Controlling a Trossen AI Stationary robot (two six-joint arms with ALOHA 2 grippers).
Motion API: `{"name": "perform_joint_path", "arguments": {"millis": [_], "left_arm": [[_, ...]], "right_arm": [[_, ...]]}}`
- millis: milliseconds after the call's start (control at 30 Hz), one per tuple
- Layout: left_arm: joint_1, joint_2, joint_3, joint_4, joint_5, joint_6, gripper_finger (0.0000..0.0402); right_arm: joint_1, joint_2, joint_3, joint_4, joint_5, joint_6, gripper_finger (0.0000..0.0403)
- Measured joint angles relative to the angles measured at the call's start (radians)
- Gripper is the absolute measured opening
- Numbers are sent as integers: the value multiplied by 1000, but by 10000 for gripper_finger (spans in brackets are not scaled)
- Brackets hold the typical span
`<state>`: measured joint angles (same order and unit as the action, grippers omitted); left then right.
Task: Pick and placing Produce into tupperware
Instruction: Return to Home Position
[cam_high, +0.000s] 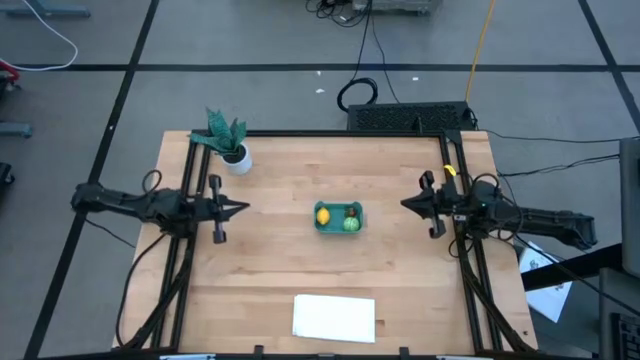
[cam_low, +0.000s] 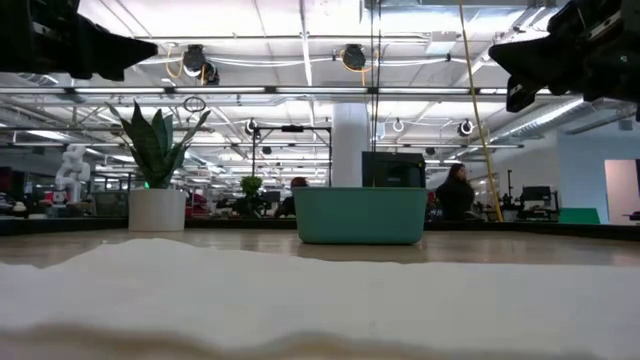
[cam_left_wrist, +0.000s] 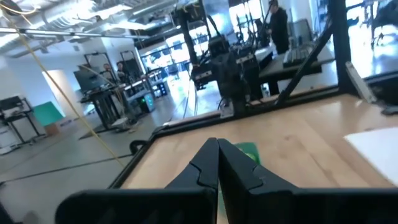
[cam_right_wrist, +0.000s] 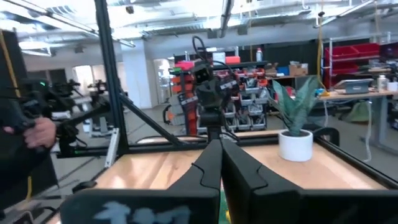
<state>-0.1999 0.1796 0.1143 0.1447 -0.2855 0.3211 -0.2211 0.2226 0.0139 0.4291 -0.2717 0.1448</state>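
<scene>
The left gripper (cam_high: 240, 208) has its jaws pressed together, holding nothing, raised over the left side of the surface (cam_high: 300, 265). The right gripper (cam_high: 407, 204) has its jaws likewise pressed together and empty, over the right side. Between them, well apart from both, sits one teal tupperware (cam_high: 338, 204), shallow with rounded corners. From table height its wall hides the contents. From above it holds three pieces of produce: a yellow lemon (cam_high: 323, 215), a round green one (cam_high: 351, 225) and a small red one (cam_high: 352, 212), which is hard to make out. One potted plant (cam_high: 228, 140) and one white sheet (cam_high: 334, 317) lie apart.
</scene>
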Motion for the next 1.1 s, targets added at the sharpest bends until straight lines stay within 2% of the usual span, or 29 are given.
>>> {"name": "perform_joint_path", "arguments": {"millis": [333, 533, 767, 867, 1100], "left_arm": [[5, -178, 0, -168, 0, -21, 5], [5, -176, 0, -174, -1, -4, 5], [5, -177, 0, -173, 74, -54, 5], [5, -177, 0, -168, 109, -80, 5], [5, -177, -11, -167, 44, -121, 5]], "right_arm": [[-4, -104, 8, -108, -13, 18, 0], [-21, -163, 11, -180, -13, 1, 0], [-65, -165, 11, -215, 4, 1, 0], [-66, -165, 10, -218, -22, 8, 0], [-64, -163, -1, -217, -21, 55, 0]]}}
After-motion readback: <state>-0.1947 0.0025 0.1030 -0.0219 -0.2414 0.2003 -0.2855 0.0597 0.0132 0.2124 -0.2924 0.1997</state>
